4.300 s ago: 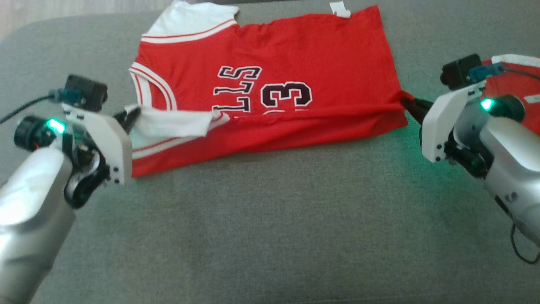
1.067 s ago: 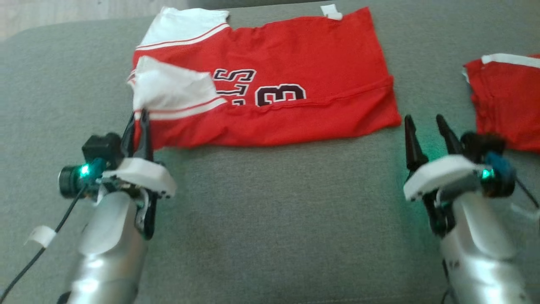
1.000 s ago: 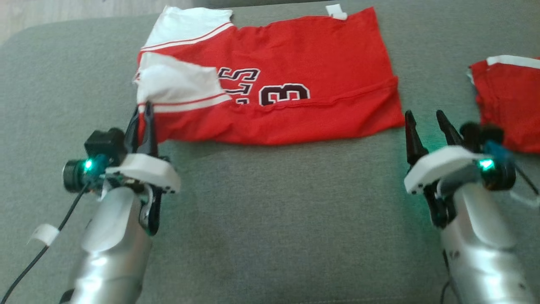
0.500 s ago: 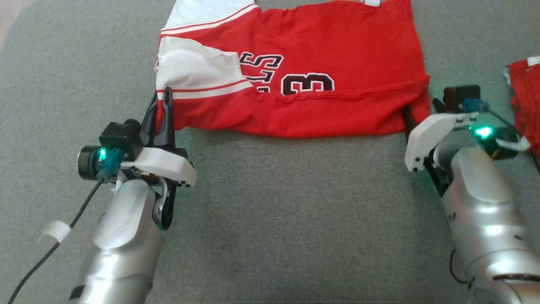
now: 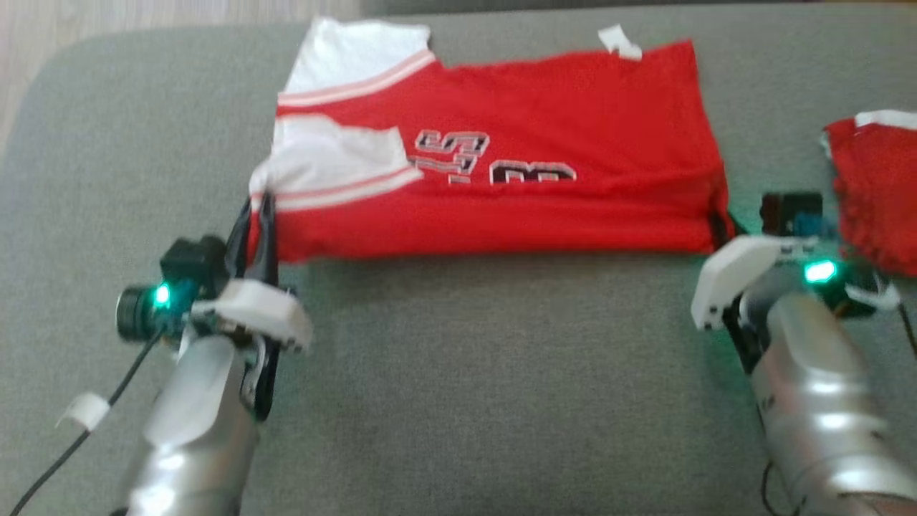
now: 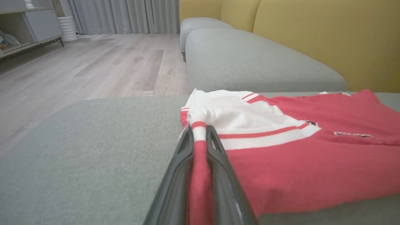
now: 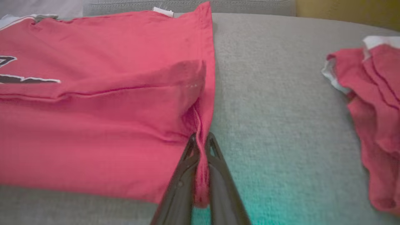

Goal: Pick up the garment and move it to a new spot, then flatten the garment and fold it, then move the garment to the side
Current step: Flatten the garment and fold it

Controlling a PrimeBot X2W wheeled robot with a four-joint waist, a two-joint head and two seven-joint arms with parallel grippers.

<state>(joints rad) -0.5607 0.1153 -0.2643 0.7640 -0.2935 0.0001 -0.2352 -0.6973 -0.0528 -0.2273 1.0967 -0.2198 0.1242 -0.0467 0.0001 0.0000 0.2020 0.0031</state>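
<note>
here, in the head view, the garment [image 5: 573,215] is laid on the grey cushion [image 5: 466,394], long axis from 9 to 3 o'clock; its near corners are pinched by the closed left gripper [image 5: 256,209] at 9 and the closed right gripper [image 5: 717,226] at 3. in the left wrist view the garment is spread toward 2 o'clock; in the right wrist view, toward 10 o'clock.

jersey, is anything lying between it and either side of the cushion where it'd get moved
On the robot's right, a second red garment lies on the cushion, apart from the jersey, in that path. Nothing visible lies to its left. The left gripper and right gripper clamp its near corners.
</note>
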